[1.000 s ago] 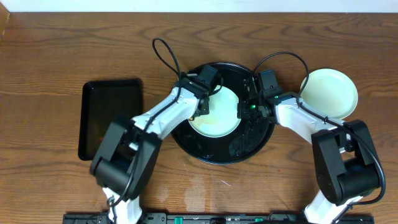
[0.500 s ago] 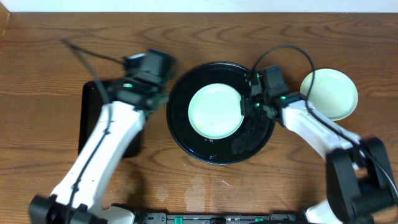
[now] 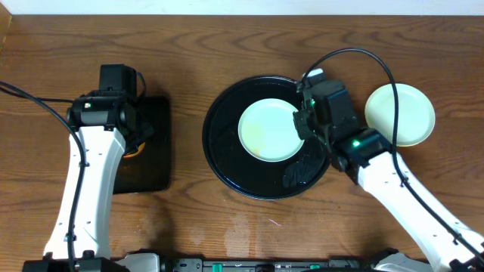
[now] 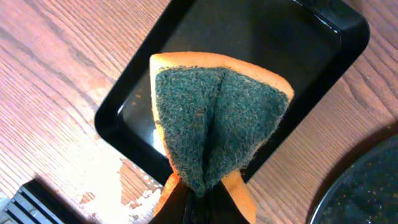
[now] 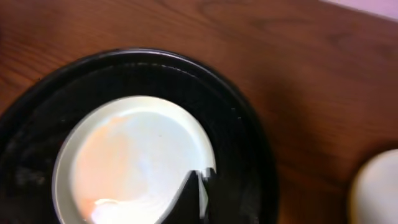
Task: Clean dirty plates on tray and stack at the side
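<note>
Overhead view. Centre of the counter (image 3: 227,45): round black tray (image 3: 219,155), glossy, low-rimmed, speckled with droplets on its right half. Inside it, right of centre: dirty plate (image 3: 268,130), pale and round, with a faint yellow-orange tint toward its lower left. At the plate's right edge: right gripper (image 3: 302,125), pinched together well above the rim. Right of the round tray, on bare wood, near the tray's rim but apart from it: side plate (image 3: 401,113), pale, no smear discernible; single or stacked, not discernible. Left of the round tray, well apart from it: rectangular black tray (image 3: 155,162), largely covered by the left arm.

Left wrist view. Left gripper (image 4: 198,205) clamped on the sponge (image 4: 217,118), folded along its middle, dark green scouring face toward the camera, orange foam along its upper edge and beside the gripper. Sponge over the rectangular black tray; contact with the tray floor not discernible. Pale patch (image 4: 134,180) with droplets on the wood beside the tray's near corner. Arc of the round black tray at lower right.

Right wrist view, blurred. Dirty plate inside the round black tray, orange-pink wash over its left half, brighter smear near its lower left edge. Dark fingertips (image 5: 180,208) over the plate's lower right rim, a thin pale sliver between them. Side plate partly in frame at far right, on the wood.
</note>
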Action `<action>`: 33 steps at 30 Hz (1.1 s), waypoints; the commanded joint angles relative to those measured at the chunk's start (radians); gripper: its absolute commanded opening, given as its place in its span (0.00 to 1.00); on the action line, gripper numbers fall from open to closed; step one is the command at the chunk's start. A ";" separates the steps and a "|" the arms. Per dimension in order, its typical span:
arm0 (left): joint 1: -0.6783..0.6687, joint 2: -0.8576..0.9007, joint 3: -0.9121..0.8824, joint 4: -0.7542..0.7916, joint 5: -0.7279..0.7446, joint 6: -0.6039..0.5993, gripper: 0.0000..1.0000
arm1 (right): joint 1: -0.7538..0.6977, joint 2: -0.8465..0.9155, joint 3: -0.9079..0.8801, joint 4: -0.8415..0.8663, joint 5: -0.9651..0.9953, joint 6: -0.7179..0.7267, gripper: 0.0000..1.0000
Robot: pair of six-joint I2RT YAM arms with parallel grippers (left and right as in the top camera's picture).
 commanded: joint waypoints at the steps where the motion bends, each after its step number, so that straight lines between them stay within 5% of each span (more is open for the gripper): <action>1: 0.004 -0.004 -0.011 -0.002 0.004 0.006 0.08 | 0.002 -0.005 0.018 -0.051 0.097 0.079 0.18; 6: 0.004 -0.004 -0.011 -0.001 0.004 0.006 0.08 | -0.070 0.086 0.018 -0.119 -0.069 0.191 0.57; 10: 0.004 -0.004 -0.011 0.002 0.003 0.006 0.08 | -0.146 0.217 0.038 -0.153 -0.284 0.217 0.68; 15: 0.004 -0.004 -0.011 0.001 0.003 0.006 0.08 | -0.190 0.364 0.127 -0.200 -0.381 0.210 0.69; 23: 0.004 -0.004 -0.011 0.001 0.003 0.006 0.08 | -0.177 0.557 0.462 -0.518 -0.284 0.174 0.69; 29: 0.004 -0.004 -0.011 0.001 0.003 0.007 0.08 | -0.174 0.616 0.503 -0.512 -0.246 0.158 0.56; 33: 0.004 -0.004 -0.011 0.001 0.003 0.022 0.08 | -0.166 0.655 0.500 -0.511 -0.225 0.160 0.56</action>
